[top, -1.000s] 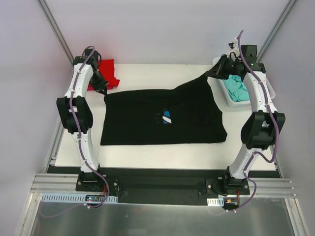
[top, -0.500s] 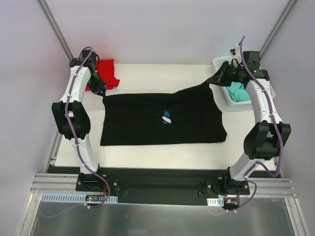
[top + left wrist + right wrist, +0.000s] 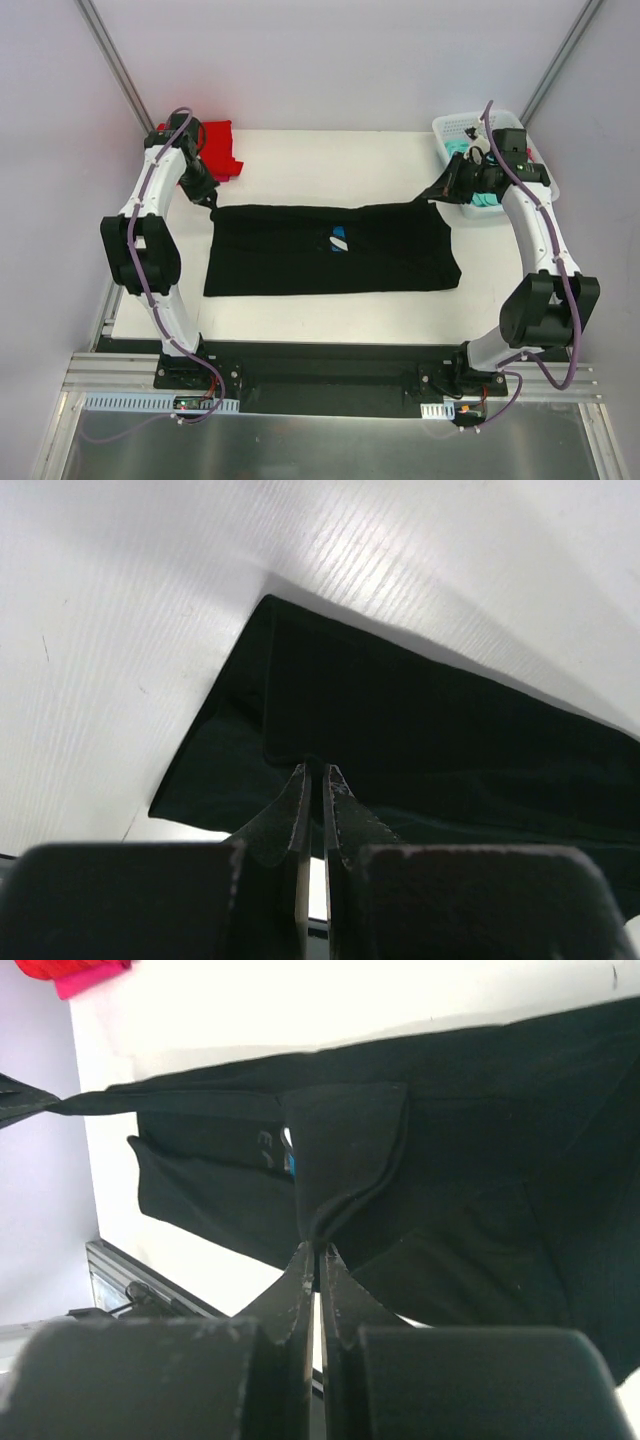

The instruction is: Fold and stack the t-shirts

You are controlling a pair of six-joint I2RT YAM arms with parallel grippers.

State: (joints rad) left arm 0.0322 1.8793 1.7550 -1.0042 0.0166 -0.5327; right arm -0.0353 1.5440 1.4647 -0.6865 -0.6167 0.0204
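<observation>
The black t-shirt lies across the middle of the white table, its far edge lifted and folding toward the front, the blue square partly showing. My left gripper is shut on the shirt's far-left corner. My right gripper is shut on the far-right corner. Both hold the edge taut a little above the table. A red t-shirt lies at the far left, with a pink edge showing in the right wrist view. A teal t-shirt sits in the basket.
A white mesh basket stands at the far right corner, right beside my right arm. The white table has bare surface behind and in front of the black shirt. Metal frame posts rise at both back corners.
Both grippers have pulled the shirt's far edge toward the front and lower. The black shirt now looks shorter front to back, with its right corner still raised.
</observation>
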